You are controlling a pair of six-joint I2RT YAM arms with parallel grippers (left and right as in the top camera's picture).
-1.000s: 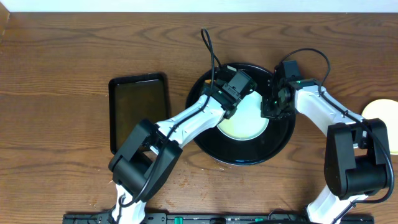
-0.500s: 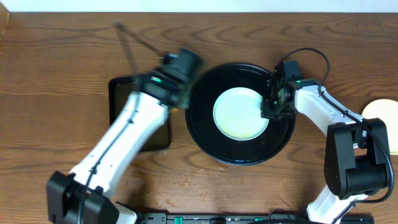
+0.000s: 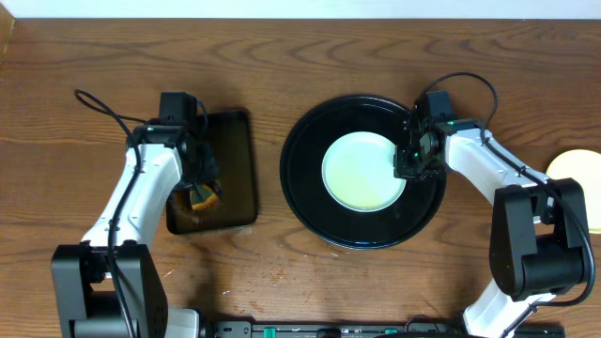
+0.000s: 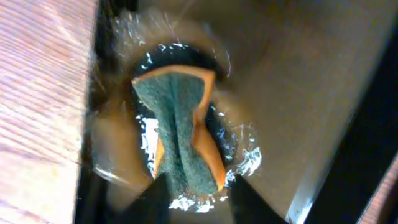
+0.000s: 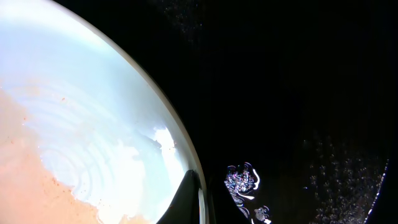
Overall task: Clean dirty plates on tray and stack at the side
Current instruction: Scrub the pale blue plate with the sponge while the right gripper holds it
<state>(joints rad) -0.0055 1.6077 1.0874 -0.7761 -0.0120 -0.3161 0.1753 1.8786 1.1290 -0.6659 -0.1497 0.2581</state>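
Note:
A pale blue-white plate (image 3: 362, 174) lies in the middle of the large round black tray (image 3: 310, 202). My right gripper (image 3: 404, 167) is shut on the plate's right rim. In the right wrist view its fingers (image 5: 200, 202) pinch the rim of the plate (image 5: 93, 124), which has a wet, peach-tinted film at its lower left. The tray floor (image 5: 298, 93) beside it is wet. My left gripper (image 3: 195, 188) is over the small rectangular tray and opening, letting go of a green and orange sponge (image 3: 202, 197). The left wrist view shows the sponge (image 4: 177, 118) released from the parted fingers (image 4: 196, 202) in shallow water.
The small black rectangular tray (image 3: 235, 150) holds brownish water (image 4: 298, 93) and lies left of the round tray. A pale yellow plate (image 3: 575, 174) lies at the table's right edge, partly out of view. Bare wooden table (image 3: 94, 75) surrounds both trays.
My left arm has swung left from the plate on the round tray to the rectangular tray, and its gripper is letting go of the sponge. The right arm and the plate have not moved.

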